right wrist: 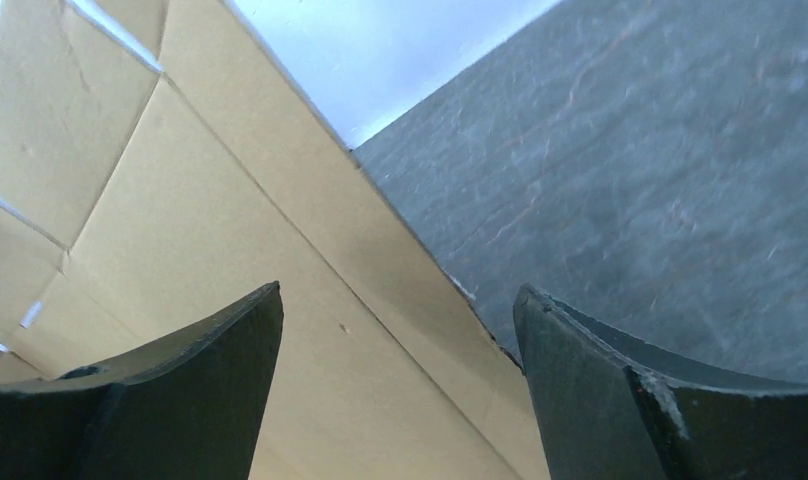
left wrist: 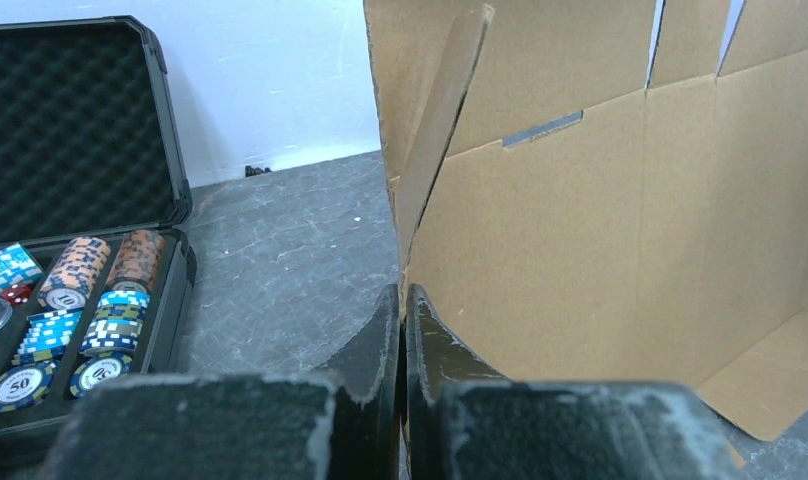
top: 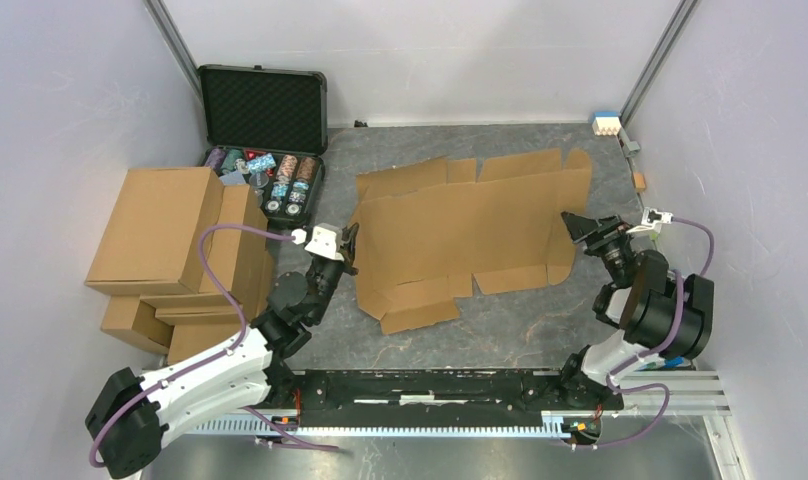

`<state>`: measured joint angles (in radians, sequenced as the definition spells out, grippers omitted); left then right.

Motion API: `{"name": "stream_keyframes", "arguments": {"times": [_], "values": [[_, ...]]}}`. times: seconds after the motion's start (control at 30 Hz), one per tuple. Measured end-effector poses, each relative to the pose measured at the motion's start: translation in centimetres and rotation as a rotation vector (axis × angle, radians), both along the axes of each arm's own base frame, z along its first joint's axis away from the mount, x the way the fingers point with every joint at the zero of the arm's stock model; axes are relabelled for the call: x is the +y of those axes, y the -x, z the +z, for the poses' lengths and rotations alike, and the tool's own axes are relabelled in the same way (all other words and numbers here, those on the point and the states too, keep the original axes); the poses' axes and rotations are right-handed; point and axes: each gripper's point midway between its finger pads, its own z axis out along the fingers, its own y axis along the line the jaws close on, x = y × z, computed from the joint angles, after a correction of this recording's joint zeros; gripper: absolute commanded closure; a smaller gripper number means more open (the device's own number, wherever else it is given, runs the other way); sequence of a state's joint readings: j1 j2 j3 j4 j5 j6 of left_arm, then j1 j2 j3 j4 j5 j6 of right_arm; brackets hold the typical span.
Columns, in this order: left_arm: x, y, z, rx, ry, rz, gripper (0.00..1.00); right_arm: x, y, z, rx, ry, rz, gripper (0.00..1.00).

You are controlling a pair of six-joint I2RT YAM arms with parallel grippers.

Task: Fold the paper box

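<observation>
The paper box (top: 460, 225) is a large flat brown cardboard sheet with flaps and creases, lying mid-table with its left part raised. My left gripper (top: 350, 248) is at the sheet's left edge. In the left wrist view its jaws (left wrist: 401, 295) are pressed together on the thin edge of the paper box (left wrist: 600, 250). My right gripper (top: 572, 224) stands at the sheet's right edge. In the right wrist view it (right wrist: 400, 300) is open, one finger over the cardboard (right wrist: 180, 230) and the other over bare table, straddling the edge.
An open black foam-lined case (top: 265, 110) with poker chips (left wrist: 80, 310) stands at the back left. A pile of brown cartons (top: 170, 250) fills the left side. A small blue-and-white object (top: 605, 123) sits at the back right corner. Walls close in on both sides.
</observation>
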<state>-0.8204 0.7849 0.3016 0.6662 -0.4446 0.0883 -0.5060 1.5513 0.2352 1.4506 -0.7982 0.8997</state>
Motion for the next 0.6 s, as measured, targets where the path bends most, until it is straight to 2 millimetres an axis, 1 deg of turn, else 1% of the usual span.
{"name": "stream_keyframes", "arguments": {"times": [0.07, 0.1, 0.23, 0.27, 0.33, 0.43, 0.5, 0.6], "values": [[0.1, 0.0, 0.2, -0.004, 0.005, 0.003, 0.98, 0.3, -0.2, -0.9, 0.048, -0.067, 0.022, 0.2], [0.1, 0.0, 0.2, -0.005, 0.006, 0.003, 0.98, 0.6, -0.1, -1.0, 0.058, -0.088, 0.031, 0.25], [0.3, 0.0, 0.2, -0.003, 0.007, 0.013, 0.98, 2.2, 0.3, 0.5, 0.021, -0.076, 0.093, 0.44], [0.3, 0.0, 0.2, -0.002, 0.007, 0.016, 0.98, 2.5, 0.5, 1.1, 0.002, -0.06, 0.103, 0.46], [0.4, -0.1, 0.1, -0.001, 0.007, 0.019, 0.98, 2.9, 1.2, 2.3, -0.044, -0.021, 0.113, 0.49], [0.4, -0.1, 0.1, -0.001, 0.007, 0.02, 0.98, 3.5, 2.3, 4.0, -0.119, 0.05, 0.119, 0.5], [0.4, -0.1, 0.1, -0.001, 0.007, 0.021, 0.98, 4.0, 3.3, 5.2, -0.186, 0.124, 0.121, 0.52], [0.4, -0.1, 0.2, -0.001, 0.007, 0.02, 0.98, 4.6, 4.4, 6.5, -0.264, 0.233, 0.115, 0.52]]}}
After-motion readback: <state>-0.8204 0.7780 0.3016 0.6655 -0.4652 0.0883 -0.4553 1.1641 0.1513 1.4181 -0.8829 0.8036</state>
